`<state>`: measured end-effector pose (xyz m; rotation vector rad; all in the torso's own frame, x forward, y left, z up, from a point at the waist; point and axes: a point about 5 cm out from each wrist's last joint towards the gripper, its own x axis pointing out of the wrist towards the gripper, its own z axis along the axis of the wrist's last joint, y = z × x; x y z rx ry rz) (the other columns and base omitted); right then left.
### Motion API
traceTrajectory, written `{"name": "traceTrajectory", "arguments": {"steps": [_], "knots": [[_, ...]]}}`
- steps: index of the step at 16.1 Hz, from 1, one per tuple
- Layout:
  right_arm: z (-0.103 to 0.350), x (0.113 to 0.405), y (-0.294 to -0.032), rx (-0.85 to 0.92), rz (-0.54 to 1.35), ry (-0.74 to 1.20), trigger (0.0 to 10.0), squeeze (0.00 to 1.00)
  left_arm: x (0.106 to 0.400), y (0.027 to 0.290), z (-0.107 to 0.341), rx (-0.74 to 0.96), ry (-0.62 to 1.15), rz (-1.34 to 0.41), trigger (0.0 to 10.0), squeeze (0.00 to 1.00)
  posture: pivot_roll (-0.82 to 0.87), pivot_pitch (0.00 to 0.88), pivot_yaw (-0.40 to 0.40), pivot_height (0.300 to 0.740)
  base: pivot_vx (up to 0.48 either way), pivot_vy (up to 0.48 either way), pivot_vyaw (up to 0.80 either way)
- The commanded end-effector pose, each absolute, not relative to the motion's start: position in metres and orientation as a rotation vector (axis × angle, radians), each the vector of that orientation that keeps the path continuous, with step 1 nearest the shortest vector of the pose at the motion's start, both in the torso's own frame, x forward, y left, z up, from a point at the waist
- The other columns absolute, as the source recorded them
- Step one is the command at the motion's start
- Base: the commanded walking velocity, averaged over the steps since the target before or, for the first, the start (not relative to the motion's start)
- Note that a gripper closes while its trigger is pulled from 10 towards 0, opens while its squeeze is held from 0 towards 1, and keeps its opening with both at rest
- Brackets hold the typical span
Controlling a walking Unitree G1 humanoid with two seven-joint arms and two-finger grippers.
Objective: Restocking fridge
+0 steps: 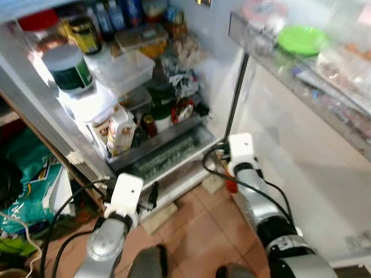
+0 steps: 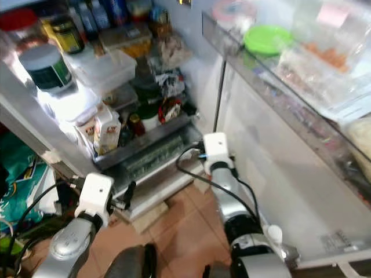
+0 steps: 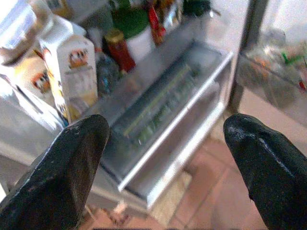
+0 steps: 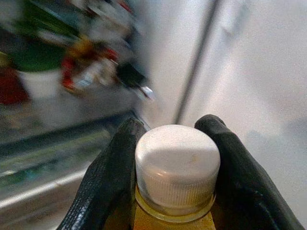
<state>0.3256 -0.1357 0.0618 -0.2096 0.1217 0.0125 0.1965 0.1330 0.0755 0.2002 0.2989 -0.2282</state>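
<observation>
Step in hand: carrying a bottle point(image 4: 175, 191) toward the open fridge point(image 1: 174, 145) to shelve it, as I judge it.
Right gripper point(image 4: 175, 158): its two black fingers point(image 4: 112, 177) are closed against the neck just under the white cap point(image 4: 177, 163); amber liquid shows below the cap.
Where the bottle is: low, by the fridge's right edge, near the bottom drawer point(image 1: 174, 152) and above the tiled floor point(image 1: 197, 226).
Left gripper point(image 3: 163, 158): fingers spread wide, holding nothing, aimed at the drawer and the milk carton point(image 3: 76, 72).
Free space: the shelves look crowded with jars, boxes and packets; a gap is hard to make out.
Doing it well: keep the bottle upright, lift clear of the drawer lip, choose a gap beside the carton, and release only once the base sits flat.
Risk: knocking neighbouring jars.
</observation>
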Motion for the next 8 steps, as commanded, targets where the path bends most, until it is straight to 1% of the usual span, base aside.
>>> {"name": "traceTrajectory", "arguments": {"steps": [1, 3, 6, 8], "knots": [[0.068, 0.328, -0.141, -0.205, -0.033, 0.083, 10.0, 0.00, 0.189, 0.134, 0.081, 0.224, 0.307, -0.249, 10.0, 0.00, 0.21, 0.267, 0.070, 0.740, 0.000, 0.000, 0.00], [0.069, 0.328, -0.149, -0.188, -0.071, 0.068, 10.0, 0.00, 0.182, 0.132, 0.086, 0.230, 0.310, -0.272, 10.0, 0.00, 0.22, 0.291, 0.074, 0.740, 0.000, 0.000, 0.00], [0.072, 0.331, -0.147, -0.136, -0.062, 0.049, 10.0, 0.00, 0.174, 0.128, 0.090, 0.223, 0.328, -0.282, 10.0, 0.00, 0.22, 0.327, 0.074, 0.740, 0.000, 0.000, 0.00], [0.077, 0.336, -0.145, -0.144, -0.054, 0.032, 10.0, 0.00, 0.170, 0.126, 0.092, 0.221, 0.333, -0.289, 10.0, 0.00, 0.23, 0.338, 0.073, 0.740, 0.000, 0.000, 0.00]]}}
